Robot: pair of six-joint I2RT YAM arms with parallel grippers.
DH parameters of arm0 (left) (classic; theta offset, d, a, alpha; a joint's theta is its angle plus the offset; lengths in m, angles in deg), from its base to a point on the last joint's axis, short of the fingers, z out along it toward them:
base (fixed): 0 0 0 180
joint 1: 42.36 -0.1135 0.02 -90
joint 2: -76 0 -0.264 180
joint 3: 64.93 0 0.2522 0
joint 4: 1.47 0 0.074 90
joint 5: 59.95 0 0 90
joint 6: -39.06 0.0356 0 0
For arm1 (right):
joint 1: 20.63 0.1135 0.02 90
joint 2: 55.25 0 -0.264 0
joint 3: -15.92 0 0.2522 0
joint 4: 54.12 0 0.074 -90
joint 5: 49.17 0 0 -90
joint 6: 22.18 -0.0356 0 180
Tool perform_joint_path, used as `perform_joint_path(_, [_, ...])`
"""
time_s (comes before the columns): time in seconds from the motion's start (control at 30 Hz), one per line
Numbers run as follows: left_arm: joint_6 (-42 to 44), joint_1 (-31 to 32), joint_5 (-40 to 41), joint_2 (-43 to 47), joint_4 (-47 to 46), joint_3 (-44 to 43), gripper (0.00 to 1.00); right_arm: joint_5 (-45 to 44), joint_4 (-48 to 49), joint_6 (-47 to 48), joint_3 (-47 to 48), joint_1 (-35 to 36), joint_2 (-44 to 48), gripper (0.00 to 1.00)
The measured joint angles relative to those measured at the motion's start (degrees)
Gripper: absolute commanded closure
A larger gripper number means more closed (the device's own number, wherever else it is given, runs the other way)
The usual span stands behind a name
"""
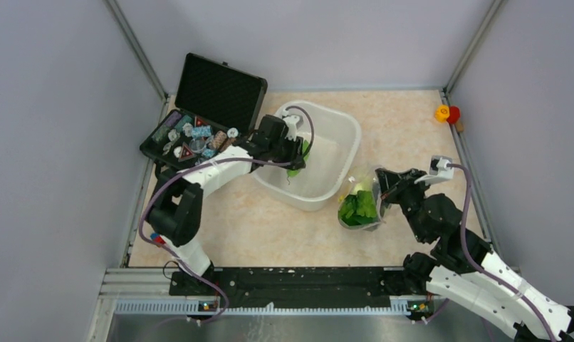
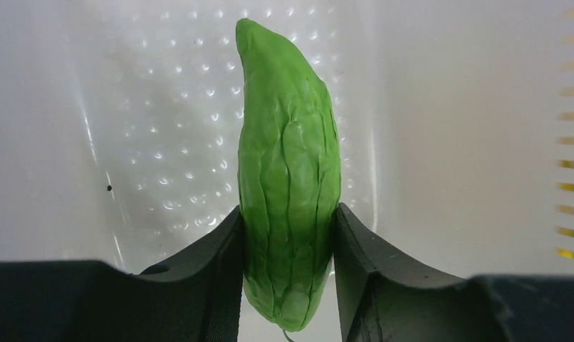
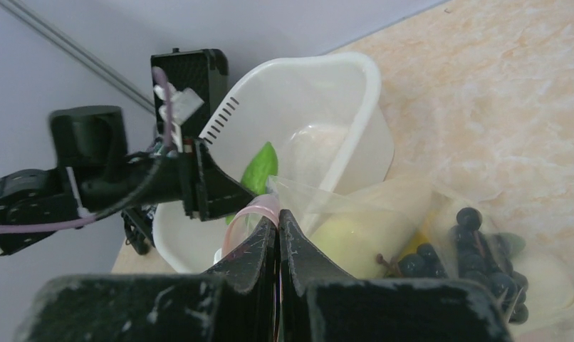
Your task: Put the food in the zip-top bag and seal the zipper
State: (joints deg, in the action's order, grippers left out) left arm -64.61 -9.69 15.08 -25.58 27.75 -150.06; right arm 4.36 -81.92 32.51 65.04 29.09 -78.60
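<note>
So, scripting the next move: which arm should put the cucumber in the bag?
Left: the left gripper clamps the cucumber over the tub, while the right gripper pinches the zip-top bag.

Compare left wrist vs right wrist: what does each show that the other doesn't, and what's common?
Only left wrist: the cucumber with its creased skin close up, the pads of the left gripper pressed against its two sides, and the dimpled surface of the tub behind it.
Only right wrist: the right gripper shut on the mouth of the zip-top bag, the pink zipper looping out beside its fingers, dark grapes inside the bag, the black case, and the table.
Both: the cucumber held by the left gripper inside the tub.
</note>
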Motion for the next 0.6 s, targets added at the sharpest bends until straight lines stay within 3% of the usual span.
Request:
perform_joint_path(0.33, [-2.43,0.0,-6.19,15.98,-5.9,5.01,0.75,1.2,-0.52,-2.05,-0.02,0.0,-1.84,1.0])
perform_joint_path(0.6, [-3.65,0.44,-20.13,24.65,-4.96,8.57,0.73,3.08,1.81,-2.38,-0.07,0.0,-4.76,1.0])
